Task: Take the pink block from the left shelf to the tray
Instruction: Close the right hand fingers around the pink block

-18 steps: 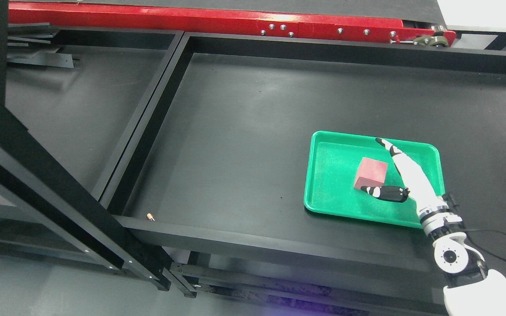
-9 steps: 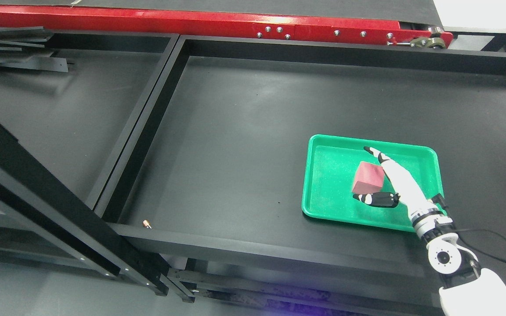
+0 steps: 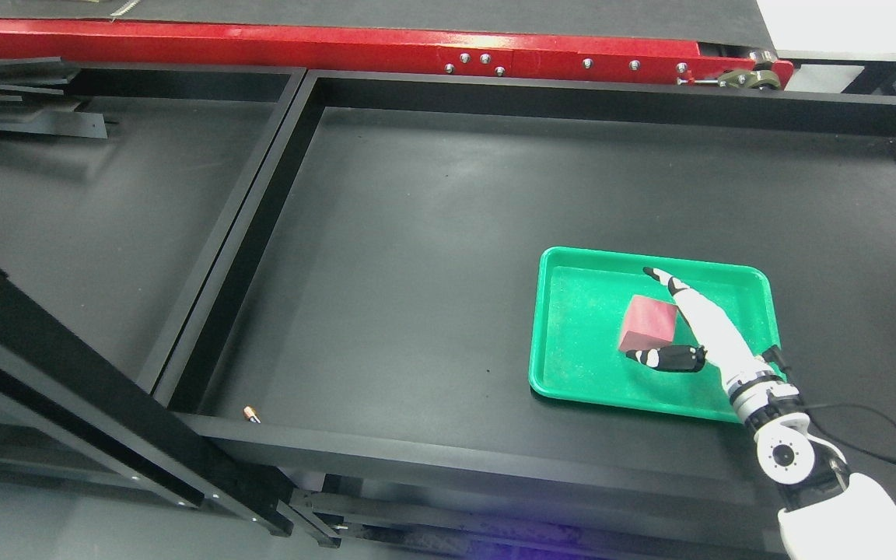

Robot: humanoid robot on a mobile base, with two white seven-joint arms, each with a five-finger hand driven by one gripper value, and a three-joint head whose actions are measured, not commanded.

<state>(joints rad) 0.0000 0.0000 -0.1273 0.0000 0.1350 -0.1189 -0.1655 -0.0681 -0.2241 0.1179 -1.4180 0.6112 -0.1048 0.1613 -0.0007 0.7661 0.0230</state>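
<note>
Pink block (image 3: 648,327) sits inside the green tray (image 3: 572,342), between the thumb and straight fingers of the opened right hand (image 3: 689,334), apparently released.

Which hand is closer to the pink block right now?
Right. The right hand is at the pink block in the green tray, fingers around it; the left hand isn't in view.

The right hand (image 3: 689,330) is white with black fingertips (image 3: 652,274). Its wrist has silver and black rings, then a round white joint and a thin black cable.
</note>
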